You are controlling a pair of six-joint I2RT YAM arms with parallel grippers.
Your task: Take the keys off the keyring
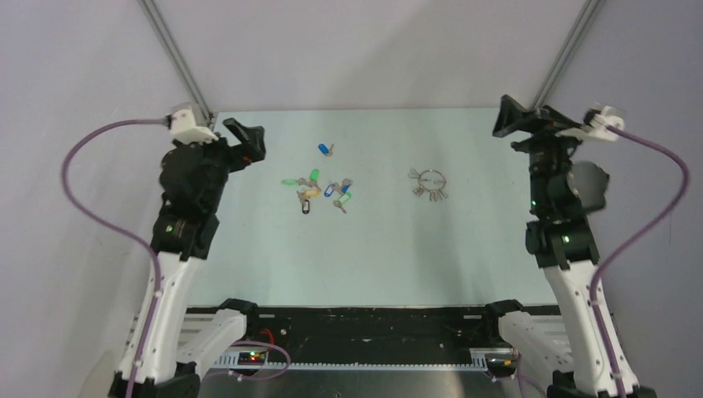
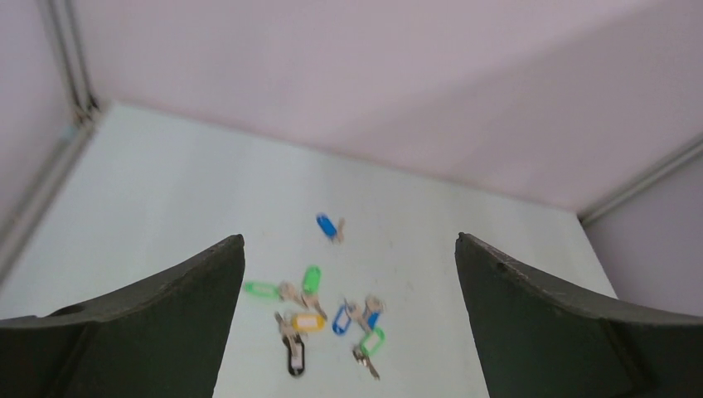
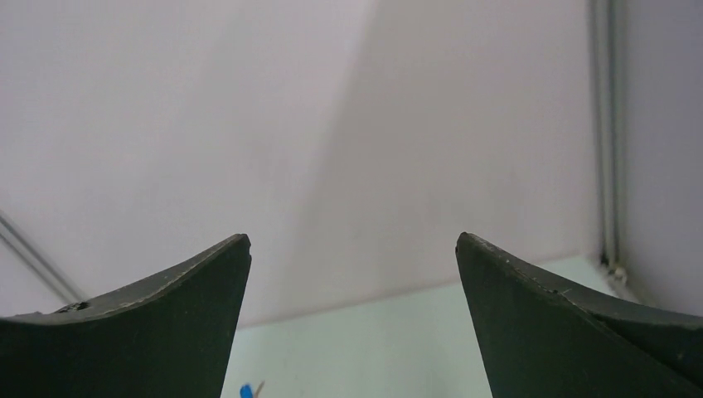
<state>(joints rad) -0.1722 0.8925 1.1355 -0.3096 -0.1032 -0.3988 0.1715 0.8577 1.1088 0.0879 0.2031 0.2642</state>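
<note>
The keyring [image 1: 430,177], a thin silver ring, lies flat on the table right of centre, with several plain silver keys [image 1: 431,193] fanned out along its near side. Loose keys with coloured tags [image 1: 319,191] lie scattered left of centre; the left wrist view shows them as a loose cluster [image 2: 332,311]. A blue-tagged key [image 1: 325,150] lies apart, farther back; it appears in both wrist views [image 2: 328,225] [image 3: 246,390]. My left gripper [image 1: 251,141] [image 2: 350,240] hangs open and empty above the table's back left. My right gripper [image 1: 501,116] [image 3: 352,239] is open and empty, raised at the back right.
The pale green table [image 1: 373,257] is enclosed by grey walls with metal frame posts [image 1: 178,58] at the back corners. Purple cables loop out beside both arms. A black strip [image 1: 365,319] runs along the near edge between the arm bases.
</note>
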